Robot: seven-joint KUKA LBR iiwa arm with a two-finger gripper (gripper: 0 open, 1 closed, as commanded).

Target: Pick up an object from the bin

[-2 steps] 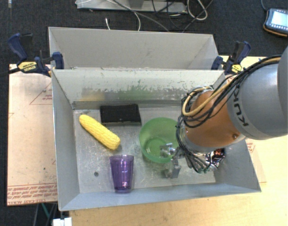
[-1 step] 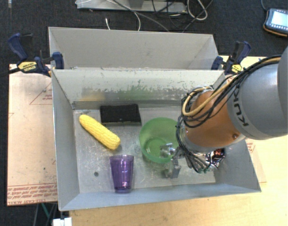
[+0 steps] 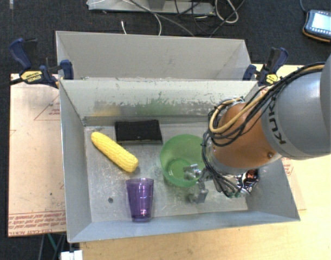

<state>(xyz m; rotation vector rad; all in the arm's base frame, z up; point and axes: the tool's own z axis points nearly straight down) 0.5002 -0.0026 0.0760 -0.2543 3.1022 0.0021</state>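
Claw (image 3: 196, 186) low at near right rim of green bowl (image 3: 173, 156), base masked by orange wrist cover (image 3: 241, 140); spread or pressed together, cannot tell. Nearest, purple cup (image 3: 140, 198) on its side. Beyond, left, yellow corn cob (image 3: 114, 151). Farthest, black block (image 3: 137, 131) by back wall.

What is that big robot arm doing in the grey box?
The robot arm is reaching into the grey bin from the right. Its claw is down low at the right edge of the green bowl, and nothing can be seen lifted yet. A yellow corn cob, a black block and a purple cup sit further left, apart from the claw.
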